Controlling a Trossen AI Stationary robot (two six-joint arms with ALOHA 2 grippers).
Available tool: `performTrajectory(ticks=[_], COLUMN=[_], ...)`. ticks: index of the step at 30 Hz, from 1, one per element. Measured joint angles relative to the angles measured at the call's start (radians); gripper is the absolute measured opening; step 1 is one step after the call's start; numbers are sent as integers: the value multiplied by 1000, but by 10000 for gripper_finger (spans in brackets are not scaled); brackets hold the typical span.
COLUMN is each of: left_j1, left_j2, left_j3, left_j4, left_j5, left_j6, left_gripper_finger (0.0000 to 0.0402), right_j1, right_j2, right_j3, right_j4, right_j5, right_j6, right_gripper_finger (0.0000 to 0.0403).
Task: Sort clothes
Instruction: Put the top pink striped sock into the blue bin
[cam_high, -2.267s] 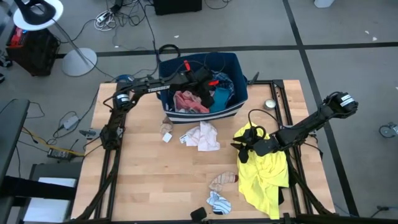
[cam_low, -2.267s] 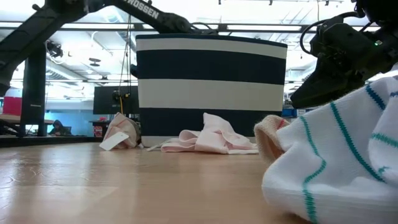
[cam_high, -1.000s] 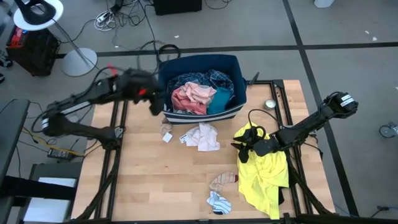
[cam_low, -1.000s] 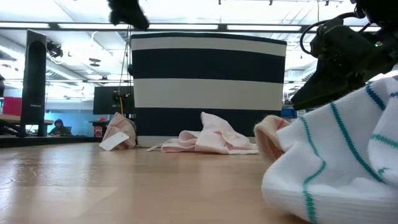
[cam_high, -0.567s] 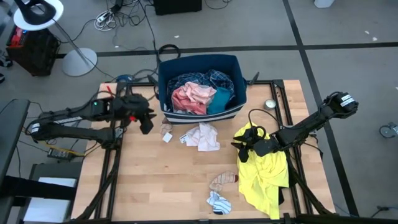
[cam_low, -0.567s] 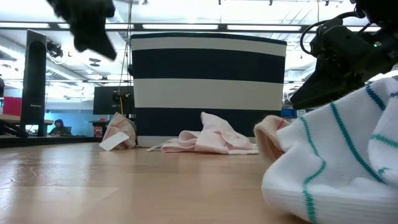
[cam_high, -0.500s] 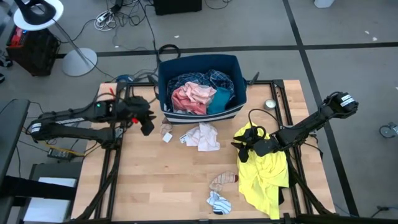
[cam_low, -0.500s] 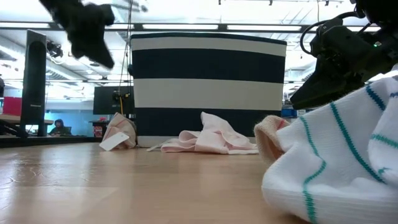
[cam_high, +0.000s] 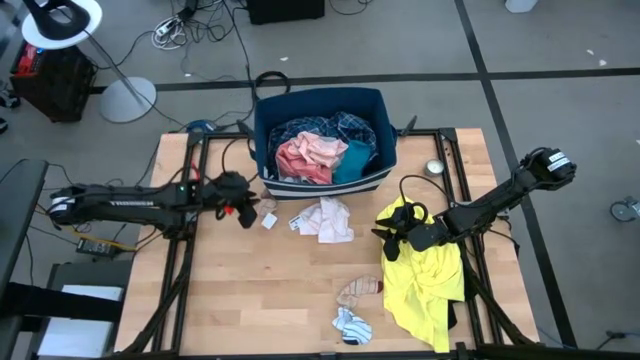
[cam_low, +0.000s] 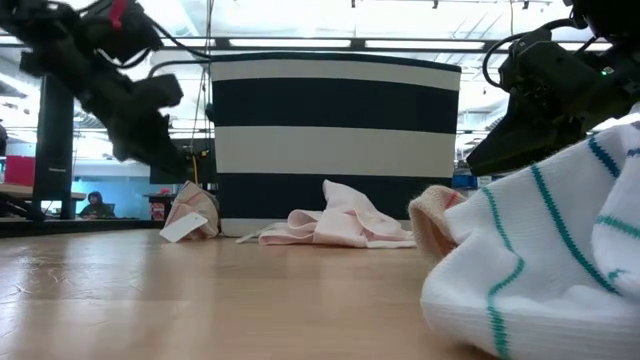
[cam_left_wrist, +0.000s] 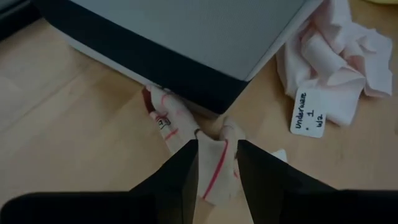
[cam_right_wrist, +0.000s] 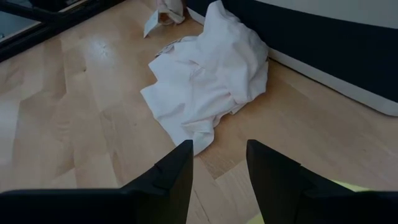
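Observation:
A small cream sock with red stripes (cam_high: 268, 208) lies on the table against the left near corner of the navy bin (cam_high: 325, 185). My left gripper (cam_high: 246, 212) hovers open just above it, and the sock (cam_left_wrist: 180, 121) shows ahead of and below its fingers. A pale pink piece with a tag (cam_high: 328, 218) lies in front of the bin. The yellow shirt (cam_high: 428, 275) lies at the right. My right gripper (cam_high: 388, 246) waits open at the shirt's left edge with nothing between its fingers. Pink, teal and plaid pieces (cam_high: 320, 152) fill the bin.
A white sock with teal stripes (cam_high: 352, 325) and a beige piece (cam_high: 358, 290) lie near the table's near edge. A small round tin (cam_high: 434, 167) sits at the far right. Bare wood spreads across the left and middle of the table (cam_high: 230, 290).
My left gripper has come out of the bin and moved toward the table's near edge. It now hangs low over the striped sock, its fingers open as before. The clothes lie unchanged.

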Motion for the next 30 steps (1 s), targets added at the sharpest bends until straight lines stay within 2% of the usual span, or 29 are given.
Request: performTrajectory(ticks=[8,16,19,22,23,26,30], left_j1=[1,1,1,1,1,0,-1], left_j2=[2,69,106,134,137,137,137], left_j3=[-175,-313,-318,-317,-314,-289,-229], left_j4=[251,535,573,598,595,594,590], left_j5=[-9,-12,-9,-1,8,36,139], left_j6=[2,-25,-30,-55,-56,-56,-44], left_gripper_finger=[117,116,92,27,16,7,3], right_j1=[0,0,0,0,0,0,0], right_j2=[0,0,0,0,0,0,0], right_j3=[0,0,0,0,0,0,0], right_j4=[0,0,1,1,1,1,1], right_j5=[0,0,0,0,0,0,0], right_j6=[0,0,0,0,0,0,4], right_gripper_finger=[150,150,150,150,150,150,150])
